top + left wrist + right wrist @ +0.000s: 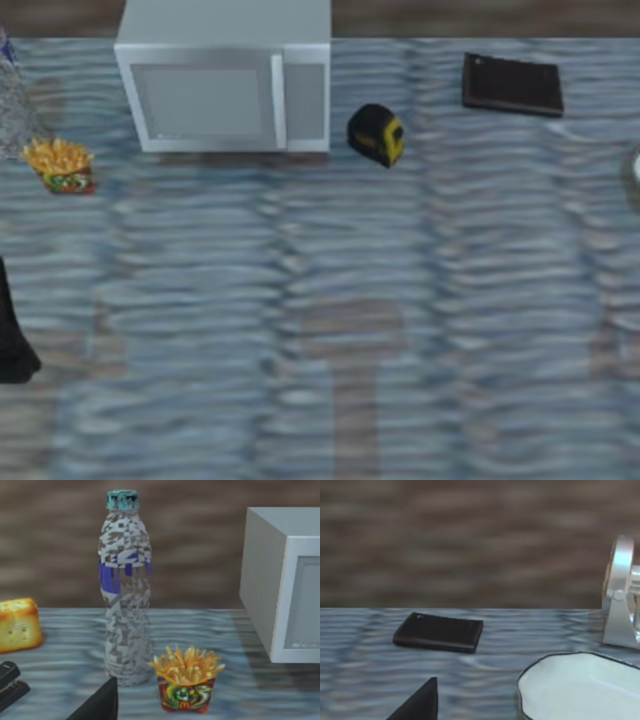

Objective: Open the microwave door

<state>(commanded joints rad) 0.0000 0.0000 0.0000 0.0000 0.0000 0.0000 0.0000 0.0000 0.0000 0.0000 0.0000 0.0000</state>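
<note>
Two arms, neither at work yet: my left arm (14, 340) sits at the table's (330, 300) near left edge, my right arm is out of the top view. One dark fingertip (100, 702) shows in the left wrist view and one (420, 702) in the right wrist view, so whether either hand is spread or pressed together, I cannot tell. The microwave (224, 72) stands at the far side, left of centre, the microwave door (205, 102) flush shut, control panel (306, 100) on its right. Fries carton (61, 166) is near its left front corner, bottle (126, 587) just beyond the carton; tape measure (377, 134) sits right of the microwave, dark book (512, 84) far right. Bread (18, 624), bowl (580, 690) and a metal stand (620, 600) are well off the work. Step in hand: reach. The door probably hinges on its left, an upright handle shows on its right, so I'd hook the door's right edge beside the panel and swing in an arc toward the near left, passing over the fries.
</note>
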